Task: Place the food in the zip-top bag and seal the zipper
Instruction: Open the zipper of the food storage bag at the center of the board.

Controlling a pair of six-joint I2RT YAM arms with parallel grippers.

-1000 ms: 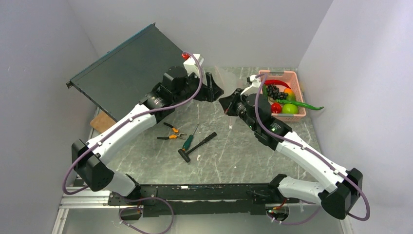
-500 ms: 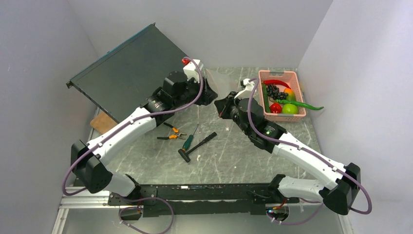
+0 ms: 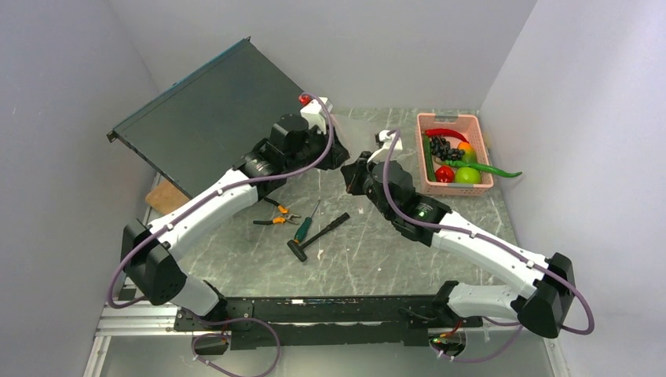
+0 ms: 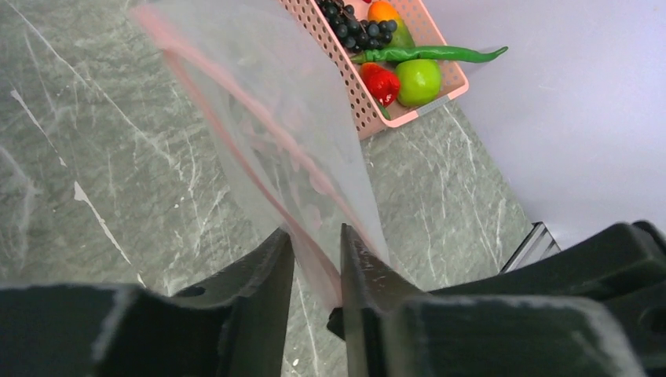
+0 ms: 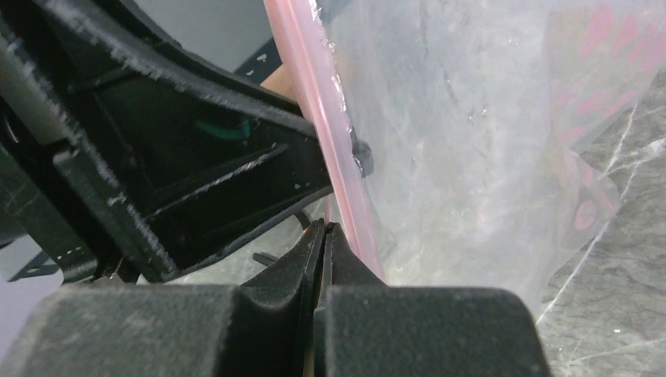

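The clear bag hangs in the air over the back of the table, between the two arms. The toy food is all lying in the pink basket near it. The left gripper has its fingers close together with the bag's edge between them but not yet pinched, and the right gripper has its fingers pressed tight shut right at the pink strip, where they look to be nipping one side. To do this well, I think each one should hold just one side of the strip and pull gently apart, so the mouth opens wide and does not slip or tear.
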